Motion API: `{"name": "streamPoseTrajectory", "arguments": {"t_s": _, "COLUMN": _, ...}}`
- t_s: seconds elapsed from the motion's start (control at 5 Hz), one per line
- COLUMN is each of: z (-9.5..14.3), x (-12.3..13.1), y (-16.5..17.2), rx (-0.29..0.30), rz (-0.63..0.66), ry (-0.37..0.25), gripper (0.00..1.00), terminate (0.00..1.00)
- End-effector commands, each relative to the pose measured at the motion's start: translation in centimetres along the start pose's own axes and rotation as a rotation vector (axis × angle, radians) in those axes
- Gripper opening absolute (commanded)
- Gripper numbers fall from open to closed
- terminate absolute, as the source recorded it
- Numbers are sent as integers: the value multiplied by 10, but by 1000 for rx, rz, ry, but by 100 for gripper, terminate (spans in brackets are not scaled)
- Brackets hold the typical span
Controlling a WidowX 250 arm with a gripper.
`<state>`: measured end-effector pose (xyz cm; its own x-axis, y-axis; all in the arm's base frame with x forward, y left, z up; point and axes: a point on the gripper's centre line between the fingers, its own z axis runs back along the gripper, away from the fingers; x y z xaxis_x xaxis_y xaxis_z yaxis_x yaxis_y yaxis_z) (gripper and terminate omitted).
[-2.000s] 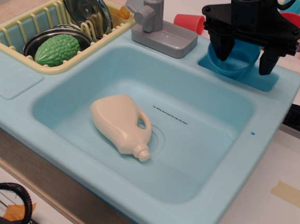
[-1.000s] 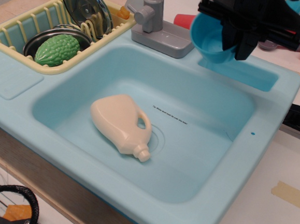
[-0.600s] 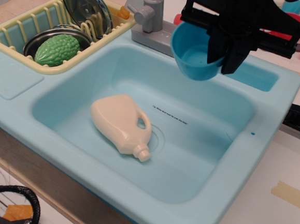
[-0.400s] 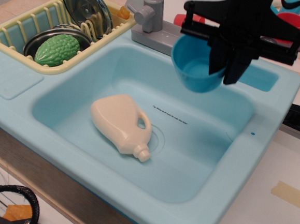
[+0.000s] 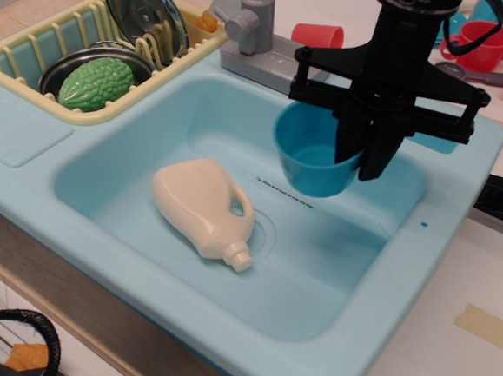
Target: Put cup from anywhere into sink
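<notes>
Gripping the round, tapered medium-blue plastic cup (image 5: 313, 162) by its rim, with the black end effector (image 5: 363, 158) closed onto the wall nearest the right edge of the bench: one finger inside the mouth, one outside. Holding the cup upright, mouth up, over the deep basin of the large pale aqua plastic toy sink (image 5: 48, 224), toward the far right part of the basin, about at rim level and seemingly clear of the floor, judging by the shadow beneath. Pinching the rim rather than the body probably keeps the fingers free of the basin walls and lets the cup land on its base.

Lying on its side near the middle of the basin, toward the left edge of the bench: a cream plastic jug-shaped bottle (image 5: 205, 208) with a handle, well apart from the cup and not under it. Standing at the far edge behind the basin: a grey plastic faucet (image 5: 263, 41), near the end effector's crossbar but apart from it. Sitting at the far left corner: a yellow plastic dish rack (image 5: 36, 45) with a metal lid (image 5: 143, 10) and a bumpy green toy vegetable (image 5: 97, 83). Resting along the far right: red and pink plastic cups (image 5: 318, 36), out of the way. Nothing blocking a straight lowering.
</notes>
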<state>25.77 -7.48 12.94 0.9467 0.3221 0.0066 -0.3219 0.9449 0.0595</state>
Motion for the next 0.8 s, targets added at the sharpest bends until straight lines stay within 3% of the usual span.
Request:
{"name": "streamPoseTrajectory", "arguments": {"t_s": 0.0, "z": -3, "x": 1, "y": 8, "rx": 17, "rz": 45, "ry": 36, "gripper": 100, "terminate": 0}}
{"name": "streamPoseTrajectory", "arguments": {"t_s": 0.2, "z": -9, "x": 2, "y": 11, "rx": -9, "rz": 21, "ry": 79, "gripper": 100, "terminate": 0}}
{"name": "streamPoseTrajectory", "arguments": {"t_s": 0.4, "z": -9, "x": 2, "y": 11, "rx": -9, "rz": 21, "ry": 79, "gripper": 100, "terminate": 0}}
{"name": "streamPoseTrajectory", "arguments": {"t_s": 0.6, "z": -9, "x": 2, "y": 11, "rx": -9, "rz": 21, "ry": 79, "gripper": 100, "terminate": 100}}
